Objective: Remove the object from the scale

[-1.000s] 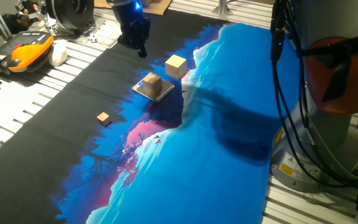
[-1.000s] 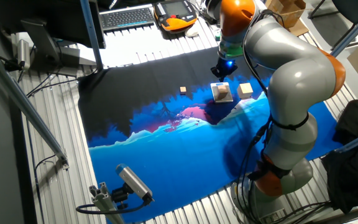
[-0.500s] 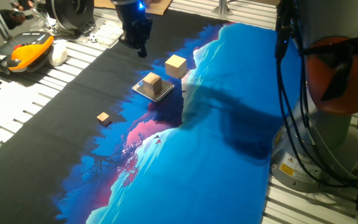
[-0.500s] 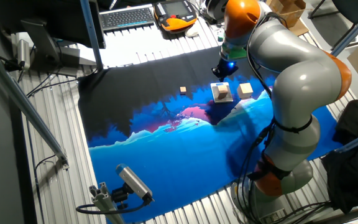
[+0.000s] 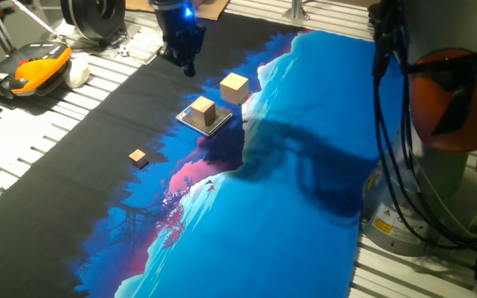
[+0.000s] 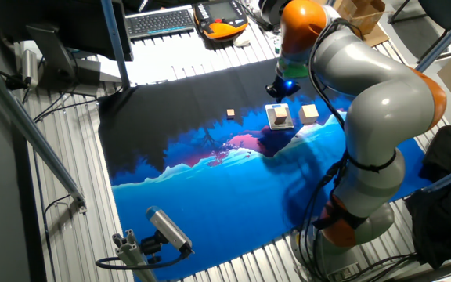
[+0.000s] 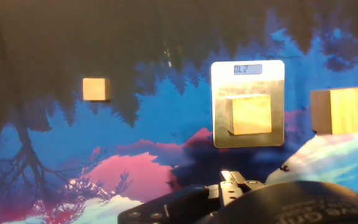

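Pale wooden cube (image 7: 251,114) resting on the scale (image 7: 248,140), larger cube (image 7: 342,110) just beside the scale, tiny brownish block (image 7: 96,88) well apart from it, gripper (image 5: 182,62) raised near the scale, finger spacing indiscernible.

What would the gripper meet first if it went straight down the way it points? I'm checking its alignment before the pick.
Probably the bare black part of the mat, not the cube on the scale. The gripper hangs off to their side, though depth is uncertain.
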`<state>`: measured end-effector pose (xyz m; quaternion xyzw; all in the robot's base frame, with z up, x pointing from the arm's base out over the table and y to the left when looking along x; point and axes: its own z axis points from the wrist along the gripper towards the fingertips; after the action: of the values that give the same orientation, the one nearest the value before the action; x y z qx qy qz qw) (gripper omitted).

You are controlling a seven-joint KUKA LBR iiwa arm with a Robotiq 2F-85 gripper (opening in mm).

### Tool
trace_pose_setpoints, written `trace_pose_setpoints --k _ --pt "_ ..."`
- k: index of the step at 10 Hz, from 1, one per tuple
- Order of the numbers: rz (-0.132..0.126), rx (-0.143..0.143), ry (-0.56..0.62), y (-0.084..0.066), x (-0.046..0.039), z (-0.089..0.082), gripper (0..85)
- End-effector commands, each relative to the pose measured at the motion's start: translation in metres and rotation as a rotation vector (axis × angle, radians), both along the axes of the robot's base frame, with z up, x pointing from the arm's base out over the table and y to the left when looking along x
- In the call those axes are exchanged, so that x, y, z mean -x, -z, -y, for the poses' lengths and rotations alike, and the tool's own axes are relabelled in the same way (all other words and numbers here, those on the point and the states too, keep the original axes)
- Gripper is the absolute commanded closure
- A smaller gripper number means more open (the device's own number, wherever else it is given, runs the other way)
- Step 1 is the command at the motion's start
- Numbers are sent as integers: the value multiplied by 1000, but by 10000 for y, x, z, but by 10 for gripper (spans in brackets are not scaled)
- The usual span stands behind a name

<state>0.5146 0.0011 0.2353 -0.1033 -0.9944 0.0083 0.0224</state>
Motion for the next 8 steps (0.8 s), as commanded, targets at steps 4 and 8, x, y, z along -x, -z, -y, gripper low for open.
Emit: trace_pose_setpoints --k 4,8 --pt "-8 4 19 -6 1 4 850" --pt "7 100 19 50 -5 255 340"
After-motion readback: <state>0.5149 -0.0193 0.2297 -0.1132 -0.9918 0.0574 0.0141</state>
